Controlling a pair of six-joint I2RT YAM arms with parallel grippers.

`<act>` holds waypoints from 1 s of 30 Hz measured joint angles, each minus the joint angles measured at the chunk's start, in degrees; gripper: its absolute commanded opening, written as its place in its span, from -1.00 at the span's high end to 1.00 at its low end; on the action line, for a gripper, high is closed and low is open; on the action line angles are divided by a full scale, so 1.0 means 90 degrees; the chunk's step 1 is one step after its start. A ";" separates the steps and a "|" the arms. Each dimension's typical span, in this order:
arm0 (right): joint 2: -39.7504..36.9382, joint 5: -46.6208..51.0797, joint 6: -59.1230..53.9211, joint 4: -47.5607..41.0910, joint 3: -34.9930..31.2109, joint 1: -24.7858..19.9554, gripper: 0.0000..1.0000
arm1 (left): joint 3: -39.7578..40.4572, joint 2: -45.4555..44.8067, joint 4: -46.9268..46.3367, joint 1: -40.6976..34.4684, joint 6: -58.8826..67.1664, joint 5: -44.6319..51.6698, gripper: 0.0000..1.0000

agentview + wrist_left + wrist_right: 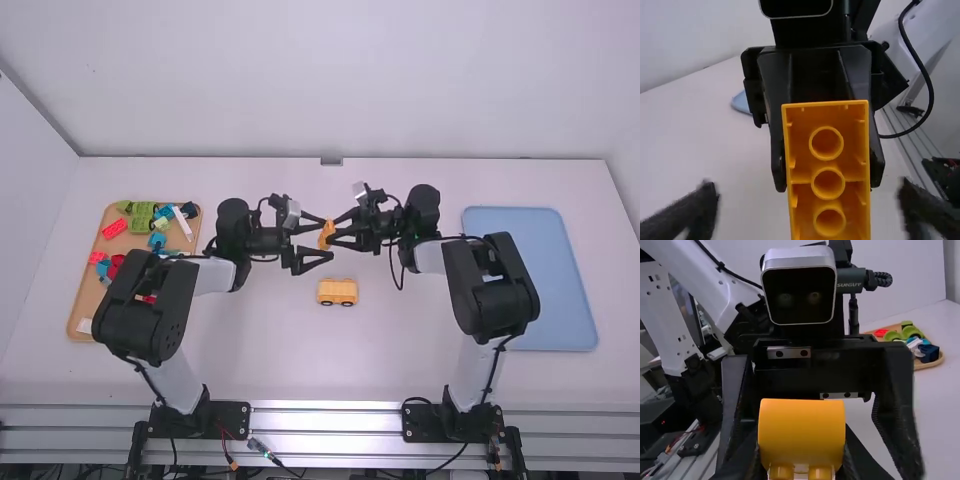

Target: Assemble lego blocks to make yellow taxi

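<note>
The nearer wheeled taxi bottom (pixel 337 290) looks done. Right gripper (pixel 801 465) holds a curved yellow block (pixel 801 427) to add; left gripper (pixel 327 239) is wide.

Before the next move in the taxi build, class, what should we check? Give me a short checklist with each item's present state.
1. Right gripper closed on the orange-yellow block: ok.
2. Left gripper open, having just let go of the block: ok.
3. Block's hollow side facing down to the table: not ok, it faces the left wrist camera.
4. Wheeled yellow piece standing on its wheels: ok.
5. Block joined to the wheeled piece: not ok.
6. Grip firm enough for the next move: cannot tell.
</note>
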 measured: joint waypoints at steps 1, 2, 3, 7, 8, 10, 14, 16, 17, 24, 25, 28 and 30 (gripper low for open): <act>0.0000 0.0027 0.0005 -0.0002 0.0000 0.0000 1.00 | 0.0000 0.0000 -0.0080 0.0000 0.0022 -0.0061 -0.98; 0.0000 0.0080 0.0000 -0.0007 0.0000 -0.0002 1.00 | 0.0002 0.0000 -0.0155 -0.0002 0.0039 -0.0131 -0.98; 0.0000 0.0153 -0.0005 -0.0024 0.0000 -0.0015 1.00 | 0.0000 0.0000 -0.0236 -0.0002 0.0046 -0.0192 -0.98; 0.0000 0.0466 -0.0007 -0.0192 0.0000 -0.0121 1.00 | 0.0002 0.0000 -0.0614 -0.0002 0.0044 -0.0486 -0.98; 0.0000 0.0600 -0.0015 -0.0308 0.0000 -0.0185 1.00 | 0.0002 0.0000 -0.0716 -0.0002 0.0046 -0.0593 -0.98; -0.0002 0.0767 -0.0061 -0.0532 0.0000 -0.0270 1.00 | 0.0002 0.0000 -0.0862 0.0000 0.0044 -0.0741 -0.98; 0.0000 0.1316 -0.0474 -0.1574 0.0002 -0.0435 1.00 | 0.0002 -0.0002 -0.1270 0.0005 0.0087 -0.1200 -0.98; 0.0000 0.1656 -0.0784 -0.2239 0.0002 -0.0466 1.00 | 0.0002 0.0000 -0.1404 0.0024 0.0209 -0.1333 -0.98; -0.0002 0.1868 -0.1010 -0.2667 0.0002 -0.0466 1.00 | 0.0000 0.0000 -0.1474 0.0024 0.0284 -0.1399 -0.98; -0.0845 0.3866 -0.2764 -0.6370 0.0049 -0.0408 1.00 | 0.0007 0.0000 -0.2072 0.0051 0.0673 -0.1892 -0.98; -0.0945 0.4031 -0.2892 -0.6603 0.0075 -0.0389 1.00 | 0.0017 0.0000 -0.2125 0.0056 0.0699 -0.1906 -0.98; -0.1574 0.5153 -0.3740 -0.8267 0.0401 -0.0231 1.00 | 0.0228 0.0000 -0.2839 0.0129 0.1022 -0.2025 -0.98; -0.1821 0.5833 -0.4216 -0.9117 0.0736 -0.0114 1.00 | 0.0500 0.0000 -0.3415 0.0223 0.1268 -0.2072 -0.97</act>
